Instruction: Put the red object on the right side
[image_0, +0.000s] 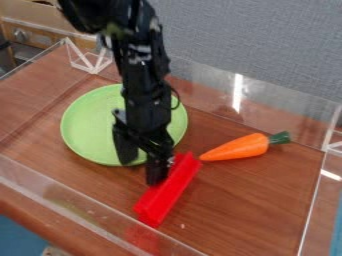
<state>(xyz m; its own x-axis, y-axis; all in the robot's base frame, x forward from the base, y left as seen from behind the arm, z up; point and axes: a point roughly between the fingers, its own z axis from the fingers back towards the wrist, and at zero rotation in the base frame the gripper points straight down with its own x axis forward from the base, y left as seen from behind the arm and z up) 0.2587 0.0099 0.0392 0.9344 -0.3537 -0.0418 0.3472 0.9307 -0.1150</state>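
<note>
The red object, a long flat bright red block, lies diagonally on the wooden table just in front of and to the right of the green plate. My gripper points down with its black fingers spread open, low over the plate's front right rim and right beside the block's far end. Nothing is held between the fingers. I cannot tell whether the nearer finger touches the block.
An orange carrot with a green top lies to the right of the plate. Clear plastic walls ring the wooden table. Cardboard boxes stand behind the back left corner.
</note>
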